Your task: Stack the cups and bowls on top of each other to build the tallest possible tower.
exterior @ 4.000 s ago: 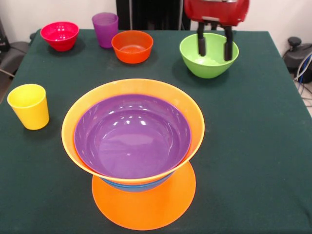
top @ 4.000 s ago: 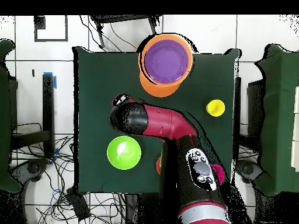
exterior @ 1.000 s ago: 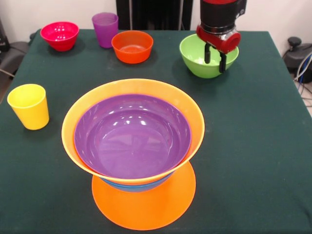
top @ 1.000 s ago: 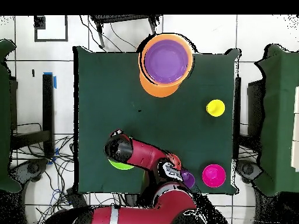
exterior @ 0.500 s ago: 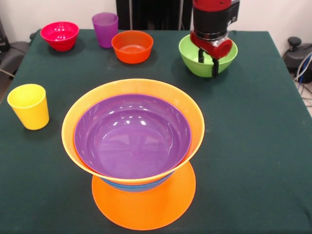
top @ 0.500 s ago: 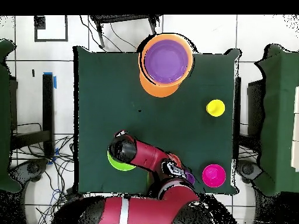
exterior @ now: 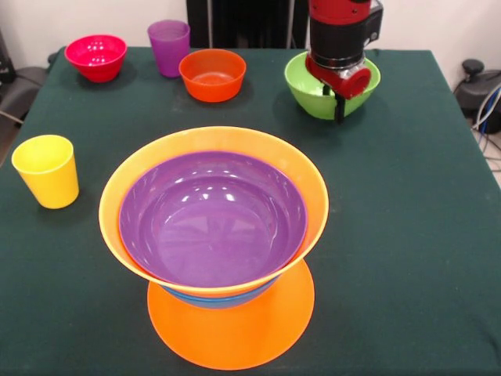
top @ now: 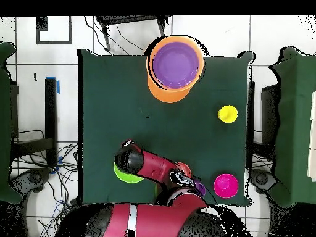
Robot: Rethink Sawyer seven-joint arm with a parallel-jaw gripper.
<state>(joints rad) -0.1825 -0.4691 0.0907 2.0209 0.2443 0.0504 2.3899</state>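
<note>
My gripper (exterior: 332, 103) is at the near rim of the green bowl (exterior: 301, 81), one finger inside and one finger (exterior: 339, 110) outside, shut on the rim. The tower (exterior: 213, 142) stands near the front: a large orange bowl holding the wide purple bowl (exterior: 211, 215), over a blue bowl (exterior: 210, 299) and a flat orange plate (exterior: 235, 333). The yellow cup (exterior: 47, 171) stands at the left. The purple cup (exterior: 169, 47), pink-red bowl (exterior: 95, 56) and orange-red bowl (exterior: 212, 74) stand along the far edge. The teal bowl is out of view.
In the overhead view the arm (top: 157, 166) covers most of the green bowl (top: 122, 174). The tower (top: 176, 65) sits at the table's far edge, the yellow cup (top: 228, 114) at the right. Cables lie on the floor.
The gripper has come down onto the green bowl's near rim and narrowed. The bowl has shifted slightly left and toward the far edge.
</note>
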